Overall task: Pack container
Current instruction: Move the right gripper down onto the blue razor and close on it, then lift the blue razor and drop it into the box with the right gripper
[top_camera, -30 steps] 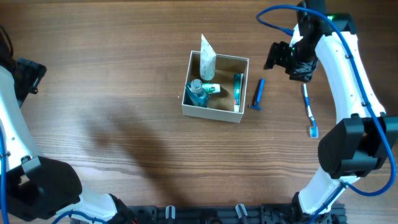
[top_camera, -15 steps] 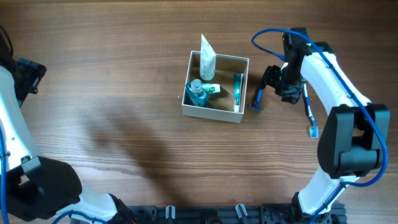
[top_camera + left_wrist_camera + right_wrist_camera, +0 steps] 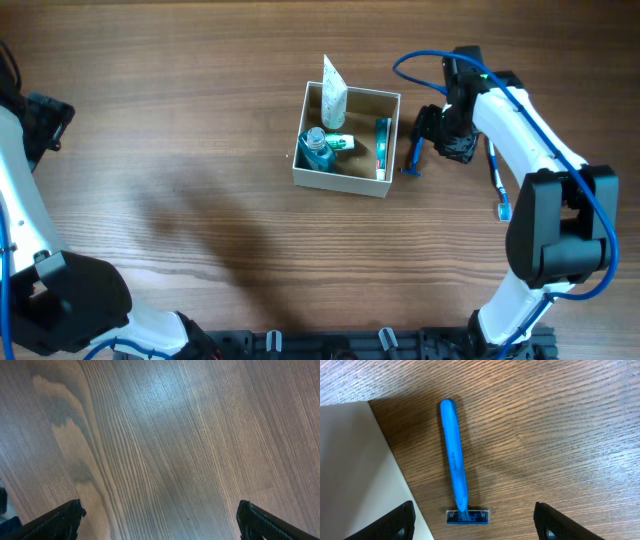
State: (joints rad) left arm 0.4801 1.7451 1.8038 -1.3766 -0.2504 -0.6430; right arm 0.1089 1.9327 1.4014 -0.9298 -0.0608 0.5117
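Container (image 3: 340, 181): toiletries (image 3: 322, 148) inside.
Razor (image 3: 454, 467): flat, just right of container.
Right gripper (image 3: 476, 524): wide, over razor, empty.
Left gripper (image 3: 157, 521): wide, far left of container.

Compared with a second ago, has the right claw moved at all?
Yes. Seen from overhead, the right claw has swung left toward the container, and now hangs open over the blue razor beside its right wall.

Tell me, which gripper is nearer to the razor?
Right. The right gripper hangs open directly over the razor, which lies beside the container. The left gripper, also open, is far off at the table's left edge.
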